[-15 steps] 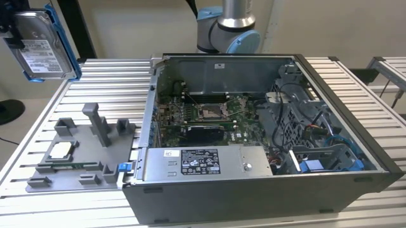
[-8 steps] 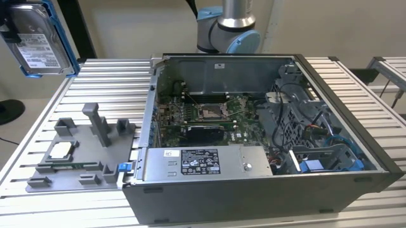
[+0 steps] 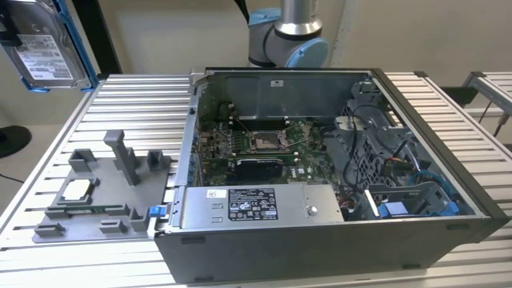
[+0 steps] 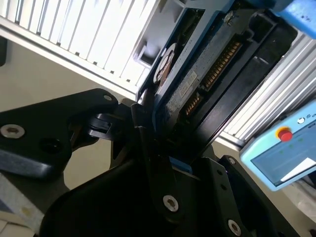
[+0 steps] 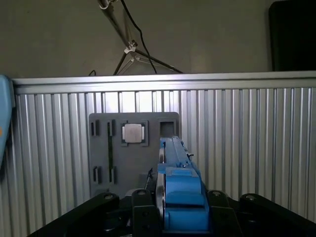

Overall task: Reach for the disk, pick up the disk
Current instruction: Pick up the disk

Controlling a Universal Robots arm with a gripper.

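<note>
The disk (image 3: 44,51) hangs in the air, well off the open computer case (image 3: 320,255) towards the exterior view's left. It sits higher than the case's top rim, with its label turned to that camera, and is clear of the counter (image 3: 136,96). In the first wrist view the jaws stand narrow and clamped on the disk, one black finger on each side of its blue carrier frame (image 5: 180,197). The hold appears to sit at one end only, so most of the drive's weight hangs beyond the grip. A sharp swing or a sudden stop could probably let it pivot or creep out. Part of the contact looks to be on the plastic frame rather than on metal, which may flex and loosen the pinch. A dropped drive would likely land on the grey fixture (image 3: 104,198) lying just beside the case, where a small square chip (image 3: 76,190) rests. On a low path back it could instead strike the case's side wall.
</note>
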